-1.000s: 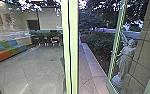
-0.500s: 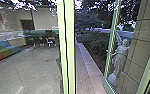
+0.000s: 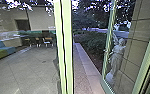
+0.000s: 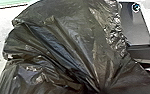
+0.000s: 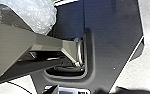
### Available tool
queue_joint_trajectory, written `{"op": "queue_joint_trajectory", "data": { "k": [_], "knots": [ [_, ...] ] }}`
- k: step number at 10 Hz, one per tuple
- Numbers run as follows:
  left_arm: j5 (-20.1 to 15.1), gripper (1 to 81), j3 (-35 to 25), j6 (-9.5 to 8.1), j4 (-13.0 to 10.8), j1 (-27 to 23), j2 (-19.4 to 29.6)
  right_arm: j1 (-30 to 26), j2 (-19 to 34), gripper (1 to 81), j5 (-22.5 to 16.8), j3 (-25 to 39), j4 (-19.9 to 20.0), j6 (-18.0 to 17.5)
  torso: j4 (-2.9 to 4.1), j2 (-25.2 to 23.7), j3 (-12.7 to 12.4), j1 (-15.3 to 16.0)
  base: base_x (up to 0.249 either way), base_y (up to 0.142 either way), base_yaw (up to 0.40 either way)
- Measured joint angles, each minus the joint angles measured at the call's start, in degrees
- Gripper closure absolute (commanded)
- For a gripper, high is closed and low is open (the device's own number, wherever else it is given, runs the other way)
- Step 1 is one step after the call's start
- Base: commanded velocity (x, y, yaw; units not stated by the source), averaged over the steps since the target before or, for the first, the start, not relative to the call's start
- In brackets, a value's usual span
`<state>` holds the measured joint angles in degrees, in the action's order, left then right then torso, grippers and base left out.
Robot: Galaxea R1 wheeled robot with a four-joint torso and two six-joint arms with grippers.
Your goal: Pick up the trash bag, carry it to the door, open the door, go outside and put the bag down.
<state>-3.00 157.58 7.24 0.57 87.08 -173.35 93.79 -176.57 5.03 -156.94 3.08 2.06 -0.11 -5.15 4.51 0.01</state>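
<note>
The black trash bag looms large in the left wrist view, its glossy film pleated into folds. Those folds draw together at my left gripper, which is shut on the bag. A rigid dark panel shows in the right wrist view, beside pale, bubbly clear plastic. In the head view a glass door with a pale green frame stands open at an angle, right of a thick pale green upright. Between them the outdoors shows directly.
Outside, a paved path runs beside a low stone kerb and dark bushes. A pale statue and a tiled wall stand at the right. Colourful seating and chairs show at the left.
The whole head view has shifted, the door frame and room sliding left, so my camera has turned to the right. More green framing shows at the right edge.
</note>
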Motion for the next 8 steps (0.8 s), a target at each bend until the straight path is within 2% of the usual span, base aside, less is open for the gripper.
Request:
{"op": "queue_joint_trajectory", "data": {
  "k": [7,8],
  "knots": [
    [0.0,81.1,-0.02,-0.02,-0.6,0.29,-0.49,-0.33,-0.09,1.0,0.11,0.05,0.0,0.0,0.0,0.0,0.0,0.0,0.0,0.0,0.0],
    [0.0,81.1,-0.02,-0.02,-0.62,0.29,-0.49,-0.33,-0.09,1.0,0.11,0.05,0.0,0.0,0.0,0.0,0.0,0.0,0.0,-0.066,0.0]
  ]
}}
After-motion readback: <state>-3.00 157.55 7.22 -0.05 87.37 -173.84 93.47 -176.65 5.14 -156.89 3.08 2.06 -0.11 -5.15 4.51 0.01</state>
